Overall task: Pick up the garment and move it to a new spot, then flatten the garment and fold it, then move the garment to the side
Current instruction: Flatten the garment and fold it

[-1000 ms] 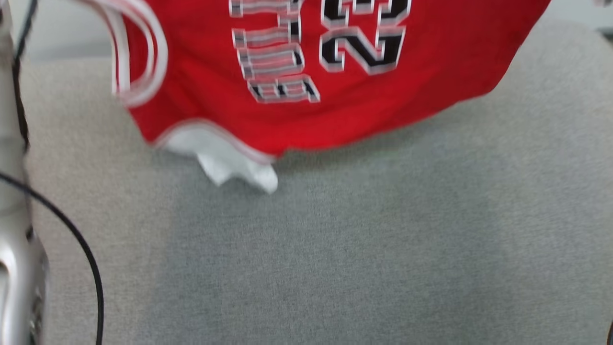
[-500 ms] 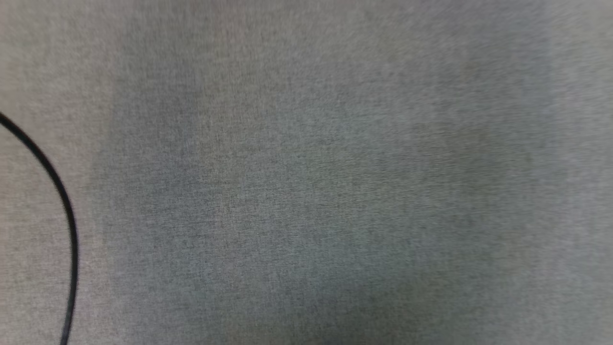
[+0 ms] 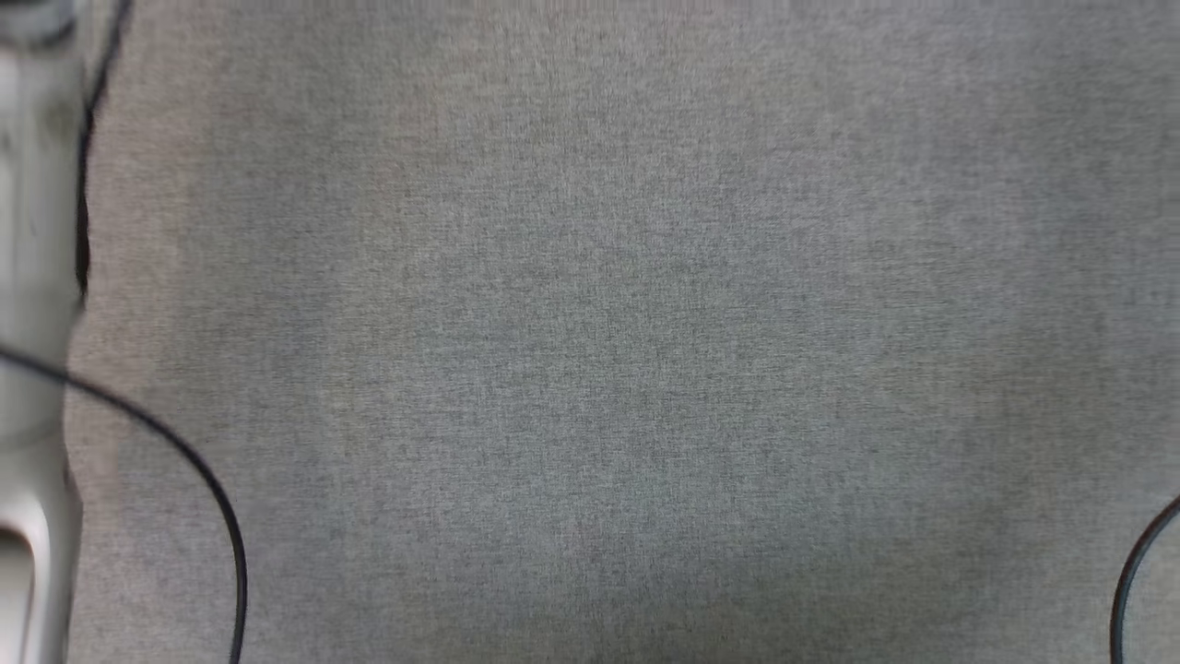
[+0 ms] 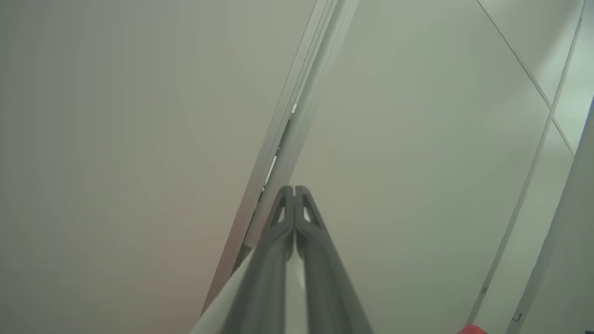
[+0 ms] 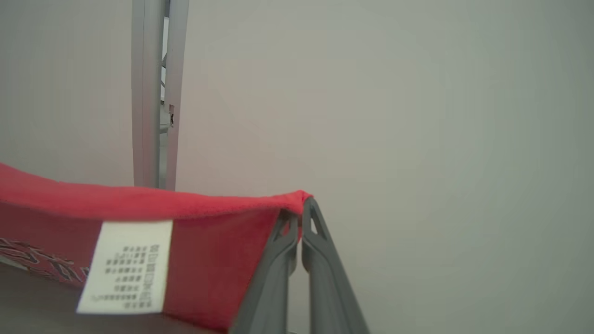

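Note:
The garment (image 5: 204, 260) is a red jersey with a white care label (image 5: 125, 266). In the right wrist view it hangs to the left of my right gripper (image 5: 301, 202), which is shut on its top edge. My left gripper (image 4: 293, 188) is shut too. A white strip (image 4: 222, 304) runs along its fingers and between them, and looks like the garment's trim. A red scrap (image 4: 471, 329) shows at the bottom right of the left wrist view. Both grippers point at pale walls.
In the head view a grey cloth surface (image 3: 590, 332) spreads below me. A pale forearm (image 3: 32, 231) stands at the left edge. One black cable (image 3: 203, 480) curves at the lower left and another cable (image 3: 1129, 572) at the lower right.
A second ago the red garment hung across the top of the head view; now it has left that view. The whole picture has shifted, so the camera moved.

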### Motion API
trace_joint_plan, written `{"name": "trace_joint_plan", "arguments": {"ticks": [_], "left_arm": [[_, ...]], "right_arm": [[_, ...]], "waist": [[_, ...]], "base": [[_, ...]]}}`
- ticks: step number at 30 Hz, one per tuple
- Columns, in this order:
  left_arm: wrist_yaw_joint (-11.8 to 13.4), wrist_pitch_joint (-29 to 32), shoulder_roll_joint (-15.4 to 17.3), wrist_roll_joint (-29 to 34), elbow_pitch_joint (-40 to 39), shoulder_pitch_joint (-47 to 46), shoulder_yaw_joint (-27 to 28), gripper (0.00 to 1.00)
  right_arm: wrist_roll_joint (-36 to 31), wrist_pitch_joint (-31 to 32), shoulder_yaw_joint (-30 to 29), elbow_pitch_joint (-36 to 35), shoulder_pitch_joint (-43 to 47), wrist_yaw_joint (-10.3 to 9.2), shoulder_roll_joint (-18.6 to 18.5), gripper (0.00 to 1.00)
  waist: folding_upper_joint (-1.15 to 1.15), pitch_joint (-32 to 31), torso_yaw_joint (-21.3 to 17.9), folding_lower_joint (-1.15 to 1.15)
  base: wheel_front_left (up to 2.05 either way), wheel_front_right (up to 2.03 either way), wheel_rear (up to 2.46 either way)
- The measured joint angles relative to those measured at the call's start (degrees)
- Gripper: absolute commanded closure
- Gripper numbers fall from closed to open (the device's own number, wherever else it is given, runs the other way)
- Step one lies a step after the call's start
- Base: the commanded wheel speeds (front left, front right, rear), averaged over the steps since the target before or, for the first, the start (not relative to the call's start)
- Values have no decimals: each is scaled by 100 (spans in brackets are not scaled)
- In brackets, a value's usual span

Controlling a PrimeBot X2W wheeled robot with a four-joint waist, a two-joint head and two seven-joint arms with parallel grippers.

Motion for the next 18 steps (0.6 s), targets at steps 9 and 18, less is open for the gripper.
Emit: {"name": "trace_joint_plan", "arguments": {"ticks": [9, 18], "left_arm": [[111, 1, 447, -686, -2053, 3391, 346, 100], [773, 1, 203, -646, -3659, 6494, 533, 100]], "right_arm": [[675, 1, -298, -1137, 2516, 1, -278, 100], [832, 0, -599, -1960, 5024, 1, -126, 100]], "waist": [[0, -803, 53, 0], [0, -1796, 106, 0]], "base": [[0, 0, 0], [0, 0, 0]]}}
